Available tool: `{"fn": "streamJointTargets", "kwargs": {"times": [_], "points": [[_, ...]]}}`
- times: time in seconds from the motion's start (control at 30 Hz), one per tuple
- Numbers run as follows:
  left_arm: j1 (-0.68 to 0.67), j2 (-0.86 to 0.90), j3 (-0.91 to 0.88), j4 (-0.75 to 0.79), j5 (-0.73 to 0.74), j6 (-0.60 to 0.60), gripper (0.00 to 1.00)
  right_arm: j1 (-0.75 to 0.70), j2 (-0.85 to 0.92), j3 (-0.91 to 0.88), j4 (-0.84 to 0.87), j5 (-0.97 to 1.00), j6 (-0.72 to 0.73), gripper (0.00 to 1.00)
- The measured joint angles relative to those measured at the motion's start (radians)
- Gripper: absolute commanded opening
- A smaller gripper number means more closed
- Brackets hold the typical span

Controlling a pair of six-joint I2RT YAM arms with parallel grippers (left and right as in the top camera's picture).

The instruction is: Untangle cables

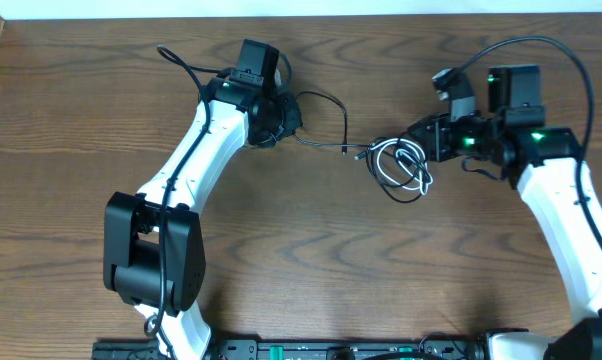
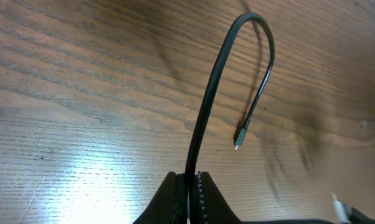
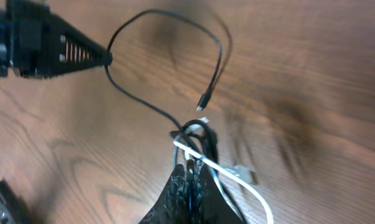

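Observation:
The cables lie at mid-table. A thin black cable [image 1: 333, 103] runs from my left gripper [image 1: 284, 117] in a loop, and its free plug [image 2: 239, 140] rests on the wood. My left gripper [image 2: 190, 180] is shut on this black cable [image 2: 207, 99]. The cable's other stretch leads right into a small coil [image 1: 401, 165] of white and black strands. My right gripper [image 1: 422, 143] sits at the coil's upper right edge. In the right wrist view that gripper [image 3: 191, 167] is shut on a dark strand of the coil. The white cable [image 3: 237, 182] crosses its tip, with a white plug [image 3: 245, 174] beside it.
Brown wooden table [image 1: 311, 260]. The left arm [image 1: 196, 150] reaches up from the bottom left and the right arm [image 1: 566, 210] from the bottom right. A thicker black robot wire [image 1: 541, 45] arcs above the right wrist. The table's far edge [image 1: 301, 16] is well beyond both grippers.

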State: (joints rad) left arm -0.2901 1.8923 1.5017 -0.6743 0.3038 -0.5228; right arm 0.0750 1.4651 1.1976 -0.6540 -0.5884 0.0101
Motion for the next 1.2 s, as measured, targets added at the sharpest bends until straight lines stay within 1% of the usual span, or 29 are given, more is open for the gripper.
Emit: {"fn": "streamJointTargets", "kwargs": {"times": [0.13, 0.27, 0.43, 0.47, 0.5, 0.53, 0.6, 0.63, 0.67, 0.77, 0.9, 1.0, 1.1, 1.17, 1.2], "points": [[0.000, 0.000, 0.000, 0.000, 0.000, 0.000, 0.07, -0.045, -0.012, 0.001, -0.014, 0.026, -0.002, 0.01], [0.000, 0.000, 0.000, 0.000, 0.000, 0.000, 0.07, -0.047, 0.016, 0.001, -0.050, 0.065, -0.004, 0.01], [0.000, 0.000, 0.000, 0.000, -0.004, 0.004, 0.07, 0.002, 0.127, 0.001, -0.087, 0.088, -0.006, 0.01], [0.000, 0.000, 0.000, 0.000, -0.004, 0.005, 0.07, 0.014, 0.152, 0.001, -0.093, 0.093, -0.007, 0.03], [0.000, 0.000, 0.000, 0.000, -0.005, 0.005, 0.07, 0.027, 0.179, 0.001, -0.094, 0.100, -0.007, 0.10], [0.000, 0.000, 0.000, 0.000, -0.007, 0.007, 0.07, 0.037, 0.199, 0.001, -0.092, 0.103, -0.006, 0.19], [0.000, 0.000, 0.000, 0.000, -0.011, 0.008, 0.07, 0.046, 0.225, 0.001, -0.076, 0.110, -0.018, 0.35], [0.000, 0.000, 0.000, 0.000, -0.013, 0.008, 0.08, 0.047, 0.232, 0.001, -0.055, 0.111, -0.023, 0.42], [0.000, 0.000, 0.000, 0.001, -0.015, 0.008, 0.07, 0.046, 0.237, 0.001, -0.023, 0.108, -0.031, 0.46], [0.000, 0.000, 0.000, 0.001, -0.018, 0.008, 0.08, 0.047, 0.237, 0.005, 0.071, 0.066, -0.079, 0.53], [0.000, 0.000, 0.000, 0.001, -0.018, 0.008, 0.07, 0.051, 0.237, 0.019, 0.180, 0.006, -0.129, 0.52], [0.000, 0.000, 0.000, 0.001, -0.018, 0.008, 0.08, 0.069, 0.237, 0.027, 0.238, -0.013, -0.157, 0.49], [0.000, 0.000, 0.000, 0.002, -0.018, 0.008, 0.08, 0.108, 0.237, 0.029, 0.257, -0.025, -0.173, 0.45], [0.000, 0.000, 0.000, 0.001, -0.018, 0.008, 0.07, 0.140, 0.240, 0.030, 0.250, -0.028, -0.173, 0.41], [0.000, 0.000, 0.000, 0.001, -0.018, 0.008, 0.08, 0.158, 0.244, 0.031, 0.241, -0.031, -0.168, 0.35]]}}
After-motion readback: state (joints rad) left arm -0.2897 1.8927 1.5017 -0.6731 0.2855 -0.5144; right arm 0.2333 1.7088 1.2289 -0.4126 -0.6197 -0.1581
